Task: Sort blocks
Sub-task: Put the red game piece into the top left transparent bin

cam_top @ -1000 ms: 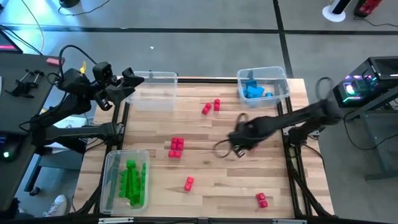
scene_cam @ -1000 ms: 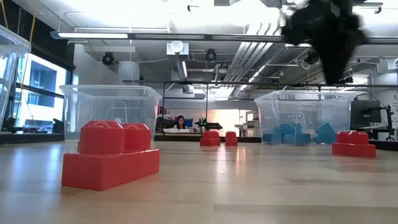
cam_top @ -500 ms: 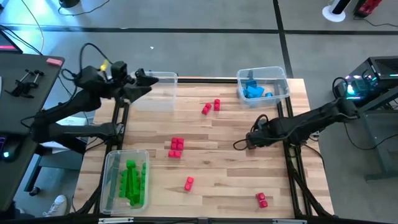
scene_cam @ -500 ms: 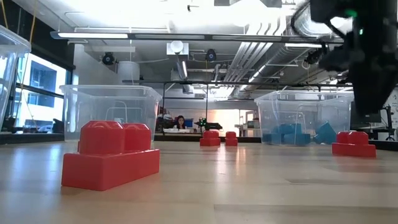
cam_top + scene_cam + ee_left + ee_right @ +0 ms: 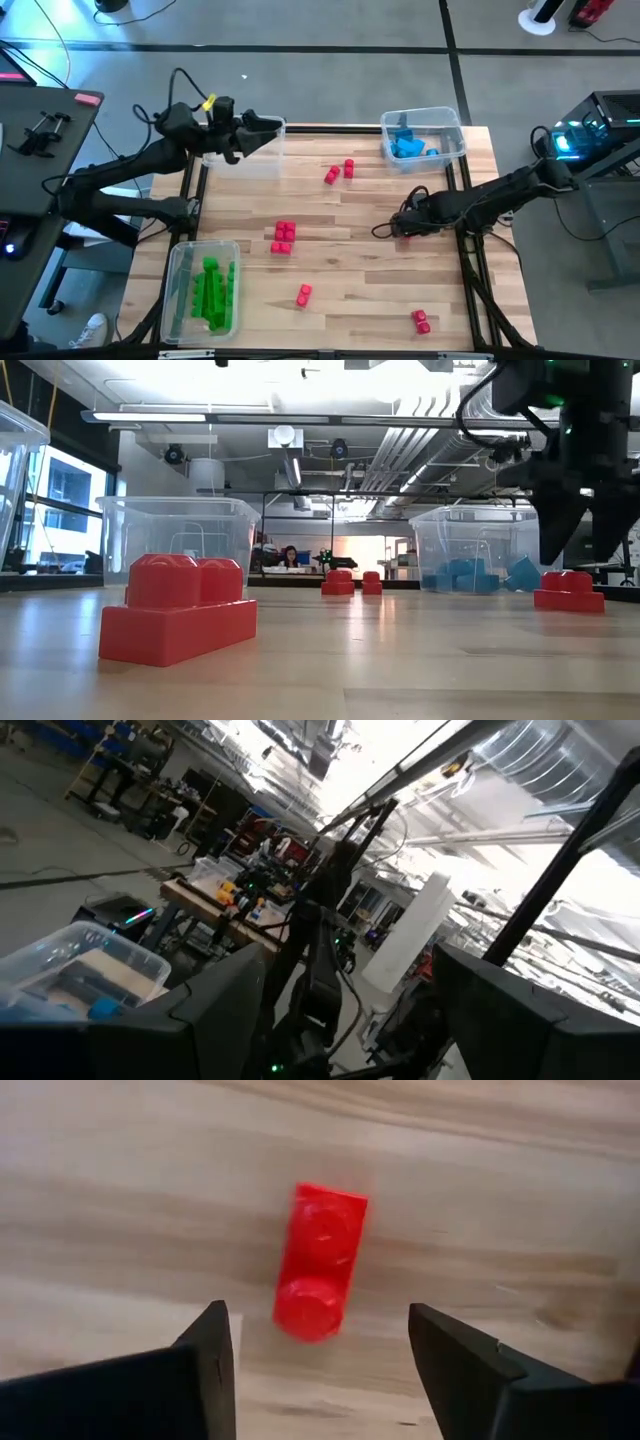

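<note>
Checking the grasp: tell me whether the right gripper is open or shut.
Open. The right gripper has its fingers spread apart, with a red block lying free on the table between them.

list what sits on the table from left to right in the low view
big red two-stud block → empty clear plastic bin → two small red blocks → clear plastic bin of blue blocks → flat red block under the right gripper

Room's a big open workshop with a grey floor (image 5: 330, 25) around the wooden table (image 5: 340, 270). Exposed ducts and pipes (image 5: 400, 455) run under a white ceiling, bright window (image 5: 55, 510) on one side, a person (image 5: 290, 556) sitting way back
</note>
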`<state>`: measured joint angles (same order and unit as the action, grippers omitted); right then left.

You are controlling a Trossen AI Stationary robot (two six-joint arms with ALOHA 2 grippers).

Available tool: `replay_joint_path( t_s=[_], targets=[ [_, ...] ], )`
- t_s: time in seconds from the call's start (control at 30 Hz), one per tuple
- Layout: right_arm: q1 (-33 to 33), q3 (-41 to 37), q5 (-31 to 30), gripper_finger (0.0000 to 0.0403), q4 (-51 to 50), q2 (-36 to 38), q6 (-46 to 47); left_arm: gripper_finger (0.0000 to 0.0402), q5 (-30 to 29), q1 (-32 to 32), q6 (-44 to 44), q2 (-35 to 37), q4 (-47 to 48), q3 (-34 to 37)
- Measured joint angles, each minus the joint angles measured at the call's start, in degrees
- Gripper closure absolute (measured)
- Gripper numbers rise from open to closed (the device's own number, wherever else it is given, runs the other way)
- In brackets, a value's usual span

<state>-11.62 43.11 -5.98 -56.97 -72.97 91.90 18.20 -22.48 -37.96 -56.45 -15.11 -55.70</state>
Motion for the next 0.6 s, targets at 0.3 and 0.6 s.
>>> replay_joint_path(
  t_s=[0.3,0.6],
  targets=[
    [0.19,-0.66,0.59,0.0208,5.43,-6.39,6.58,0.0129,-0.22,0.0,-2.22,-2.61,0.21,0.0],
    [0.76,-0.39,2.52,0.0216,8.65,-14.64,7.15,0.0129,0.27,0.0,1.49,-3.35,2.36,0.0]
  ],
)
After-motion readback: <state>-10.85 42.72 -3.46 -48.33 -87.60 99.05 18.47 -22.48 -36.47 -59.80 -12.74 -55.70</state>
